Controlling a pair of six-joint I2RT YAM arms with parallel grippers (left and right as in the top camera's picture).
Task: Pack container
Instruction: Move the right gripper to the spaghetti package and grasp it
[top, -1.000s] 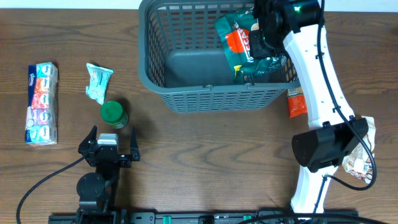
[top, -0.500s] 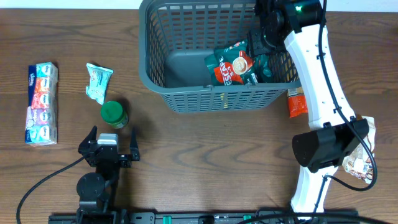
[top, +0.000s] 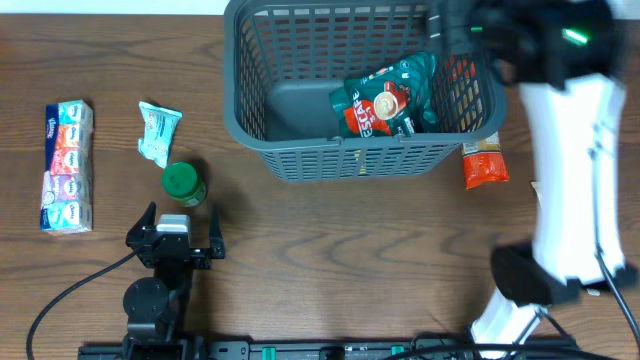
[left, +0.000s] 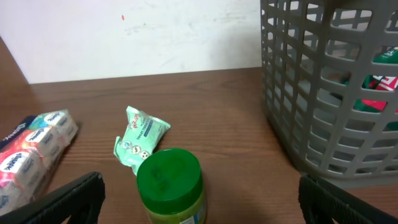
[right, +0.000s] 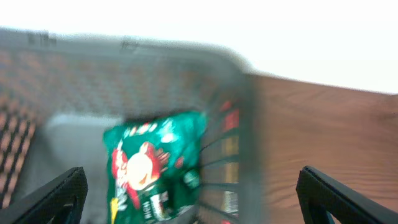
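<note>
The basket (top: 300, 160) stands at 12 o'clock on the tabletop (top: 350, 260), and its far rim is cut off by the top edge of the overhead view. A green bag (top: 385, 98) lies inside it, toward the 3 o'clock side of the floor. The bag's lower edge is screened by the slotted near wall.

The right arm (top: 570, 150) is smeared with motion blur at 2 o'clock. From overhead, its tip above the basket's 3 o'clock rim cannot be made out. The right wrist view is blurred too, but it shows the fingers of the right end effector (right: 199, 193) at the two bottom corners. They stand wide apart with nothing between them, above the bag and the basket wall.

An orange packet (top: 483, 165) lies just outside the basket's 4 o'clock corner, with its upper end tucked against the basket wall.

The left end effector (top: 180, 218) rests at 7 o'clock, its fingers spread and empty. Just beyond it, at its 12 o'clock, stands a green-lidded jar (top: 183, 182). The bottom of the left wrist frame cuts off the jar's lower part. A small mint-green packet (top: 158, 132) lies close behind the jar. A pack of tissues (top: 67, 165) lies at 9 o'clock, well apart from the basket, and its print is too small to read.
</note>
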